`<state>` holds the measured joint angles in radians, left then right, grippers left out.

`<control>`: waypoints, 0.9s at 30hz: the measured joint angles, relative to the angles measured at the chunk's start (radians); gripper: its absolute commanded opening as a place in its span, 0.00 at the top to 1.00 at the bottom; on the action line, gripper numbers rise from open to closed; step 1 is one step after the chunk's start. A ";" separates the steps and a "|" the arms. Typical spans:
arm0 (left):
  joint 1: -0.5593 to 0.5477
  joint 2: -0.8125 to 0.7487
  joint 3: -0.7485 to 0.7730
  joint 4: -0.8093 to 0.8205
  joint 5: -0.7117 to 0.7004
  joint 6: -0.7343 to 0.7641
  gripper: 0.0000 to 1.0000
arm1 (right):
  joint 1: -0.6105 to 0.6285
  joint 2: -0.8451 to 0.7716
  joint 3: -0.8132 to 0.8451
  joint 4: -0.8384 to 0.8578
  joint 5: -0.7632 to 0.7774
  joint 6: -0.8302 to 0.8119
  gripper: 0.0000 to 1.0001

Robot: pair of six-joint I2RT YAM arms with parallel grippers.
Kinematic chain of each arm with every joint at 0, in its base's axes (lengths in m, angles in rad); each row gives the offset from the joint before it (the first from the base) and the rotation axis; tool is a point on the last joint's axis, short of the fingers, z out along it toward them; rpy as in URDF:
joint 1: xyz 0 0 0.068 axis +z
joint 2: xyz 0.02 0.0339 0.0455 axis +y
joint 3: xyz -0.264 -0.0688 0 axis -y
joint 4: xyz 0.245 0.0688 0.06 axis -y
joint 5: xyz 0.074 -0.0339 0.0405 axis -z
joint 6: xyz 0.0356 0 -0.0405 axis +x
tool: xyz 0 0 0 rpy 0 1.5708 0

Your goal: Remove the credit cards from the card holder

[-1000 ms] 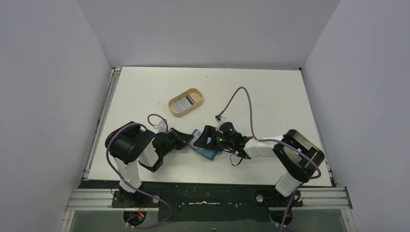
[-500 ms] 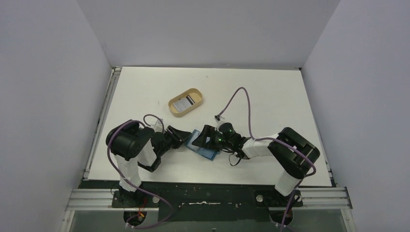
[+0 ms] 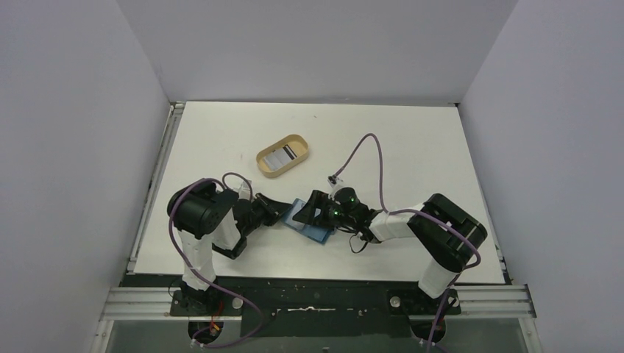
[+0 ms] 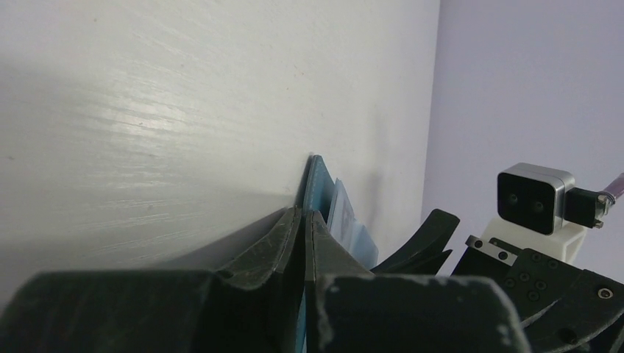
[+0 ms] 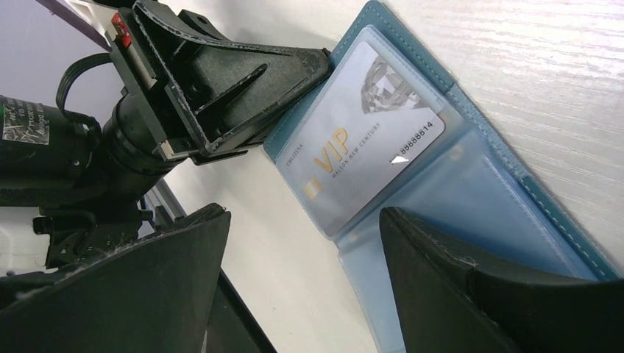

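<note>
From above, the small teal-blue folding card holder (image 3: 318, 234) lies open between my arms, unmoved since a second ago; my left elbow has shifted slightly.

Left wrist: the left gripper (image 4: 303, 217) pinches its edge, anchoring it.

Right wrist: the right gripper (image 5: 303, 217) gapes empty over the silver-grey VIP credit card (image 5: 368, 125), still pocketed.

The teal card holder (image 5: 456, 198) lies open and flat on the bench, near centre, pale blue clear pockets facing up. A silver VIP card (image 5: 368, 140) sits tucked in its left pocket. The left hand (image 4: 303, 220) pinches its left edge. Farther back and left, a whitish dark-striped card (image 3: 282, 155) lies in the tan tray (image 3: 259, 159).
</note>
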<state>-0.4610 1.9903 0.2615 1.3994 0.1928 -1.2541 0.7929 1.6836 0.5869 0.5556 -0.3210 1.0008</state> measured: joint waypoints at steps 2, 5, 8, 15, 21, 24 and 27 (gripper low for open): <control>0.000 0.000 0.000 0.000 0.001 0.000 1.00 | -0.001 0.000 -0.003 0.004 -0.001 0.004 0.22; 0.000 0.000 0.000 0.001 0.002 0.000 1.00 | -0.002 0.000 -0.010 0.015 -0.001 0.011 0.20; 0.000 0.000 -0.007 0.005 0.001 -0.013 1.00 | -0.007 -0.002 -0.012 0.016 0.005 0.031 0.18; -0.029 -0.021 -0.057 0.024 -0.060 -0.049 1.00 | -0.005 -0.021 0.047 -0.137 0.057 0.109 0.15; -0.101 -0.045 -0.089 0.034 -0.200 -0.055 1.00 | 0.016 -0.014 0.141 -0.318 0.115 0.188 0.14; -0.134 -0.051 -0.095 0.036 -0.262 -0.055 1.00 | 0.023 0.003 0.185 -0.377 0.129 0.217 0.14; -0.155 -0.051 -0.100 0.040 -0.302 -0.055 1.00 | 0.031 0.018 0.212 -0.400 0.137 0.233 0.14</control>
<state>-0.6163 1.9388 0.1616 1.4399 -0.1089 -1.3087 0.8238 1.7016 0.7990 0.1558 -0.1841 1.2343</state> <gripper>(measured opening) 0.010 0.861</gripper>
